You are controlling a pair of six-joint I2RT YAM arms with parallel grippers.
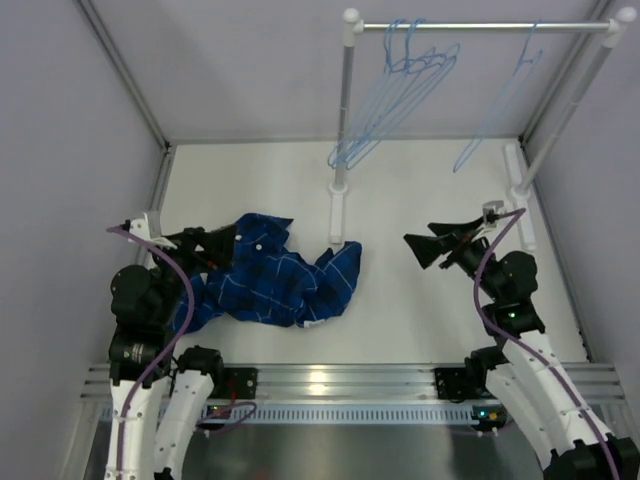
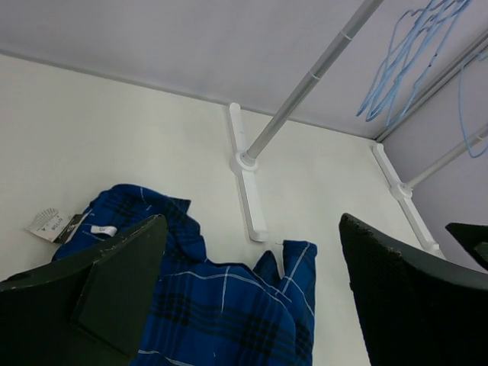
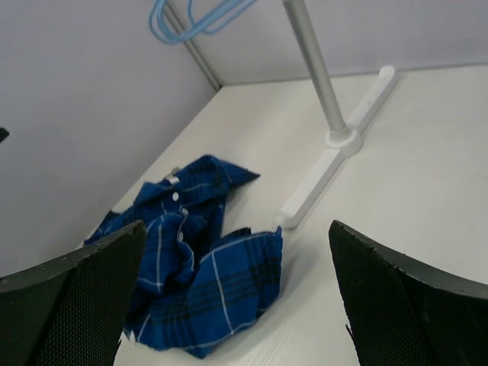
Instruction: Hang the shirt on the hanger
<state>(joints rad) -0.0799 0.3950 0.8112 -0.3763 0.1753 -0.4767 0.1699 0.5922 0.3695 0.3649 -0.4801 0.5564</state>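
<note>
The dark blue plaid shirt [image 1: 280,275] lies crumpled on the white table, left of centre. It also shows in the left wrist view [image 2: 221,305] and the right wrist view [image 3: 206,282]. My left gripper [image 1: 222,245] is open and empty at the shirt's left, collar end; its jaws stand wide above the cloth [image 2: 252,229]. My right gripper [image 1: 415,252] is open and empty, right of the shirt and apart from it [image 3: 236,229]. Several pale-blue wire hangers [image 1: 400,90] hang on the rail; one hanger [image 1: 500,100] hangs alone further right.
The white rack has a rail [image 1: 480,27], a left post [image 1: 345,110] with a foot [image 1: 338,215] just beyond the shirt, and a right post foot [image 1: 520,195]. Grey walls close in the table. A paper tag [image 2: 49,223] lies by the collar.
</note>
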